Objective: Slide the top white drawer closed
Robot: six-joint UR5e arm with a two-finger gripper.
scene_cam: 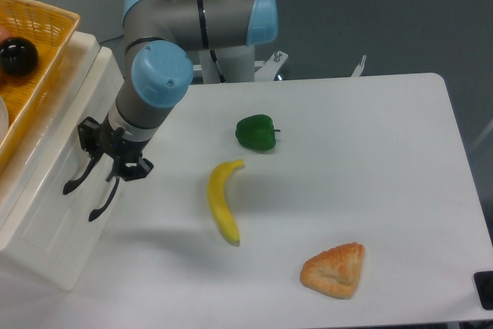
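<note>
The top white drawer [48,190] is the upper part of the cream cabinet's front at the left edge. Its curved black handle [76,180] sits just left of the lower drawer's handle [100,204]. The drawer front looks about flush with the cabinet face. My gripper [112,166] points down-left at that front, right above the two handles and touching or almost touching it. Its black fingers look partly open with nothing between them.
A yellow wicker basket [48,52] holding a black ball [18,56] sits on top of the cabinet. On the white table lie a green pepper [256,132], a banana [223,201] and a pastry [334,269]. The arm's grey and blue links rise behind the gripper.
</note>
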